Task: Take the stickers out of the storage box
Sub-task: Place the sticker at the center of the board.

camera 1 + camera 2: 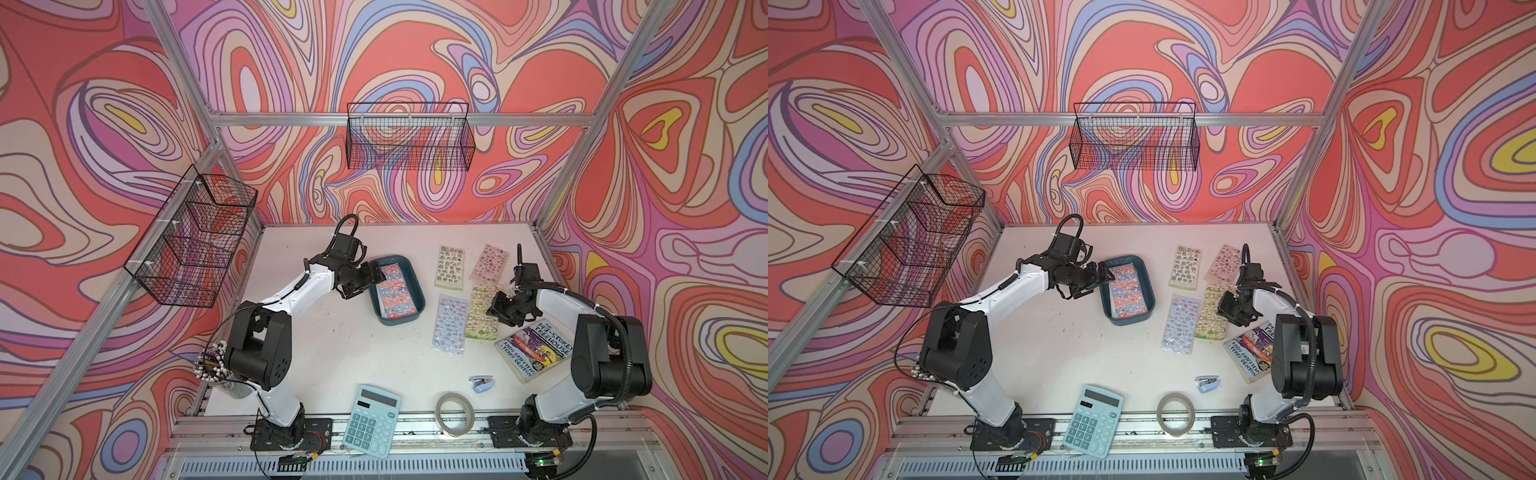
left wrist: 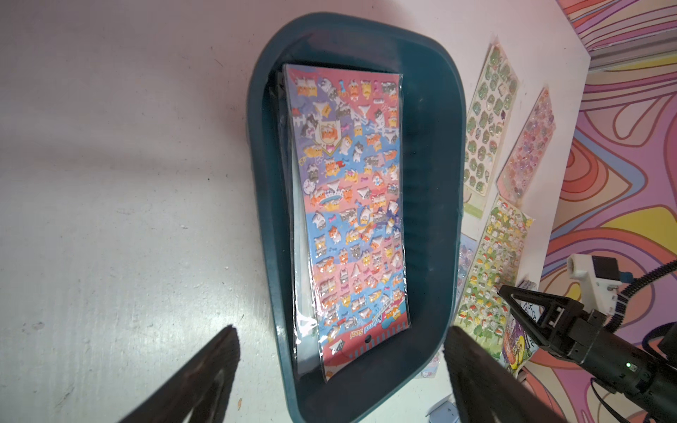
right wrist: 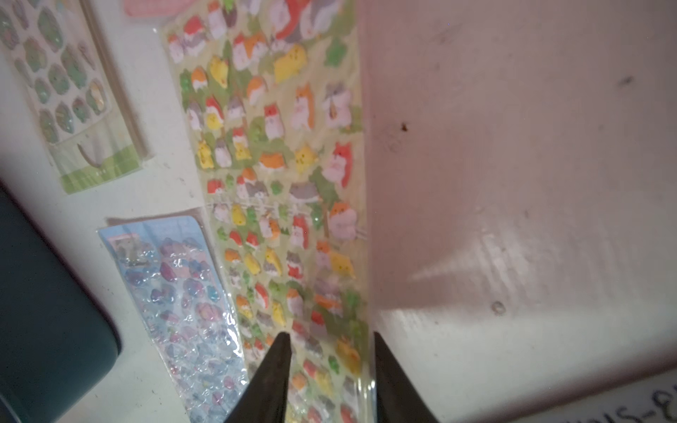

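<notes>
Stickers stacked in storage box

Four more sheets lie on the table beside it. Left gripper hovers over the box, fingers wide apart. Right gripper, fingers parted, sits over the yellow-green sheet by its edge

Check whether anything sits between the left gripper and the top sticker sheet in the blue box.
Nothing visible does. The left gripper hangs open over one end of the storage box, and the top sticker sheet lies uncovered inside, with only the box's wall around it.
</notes>
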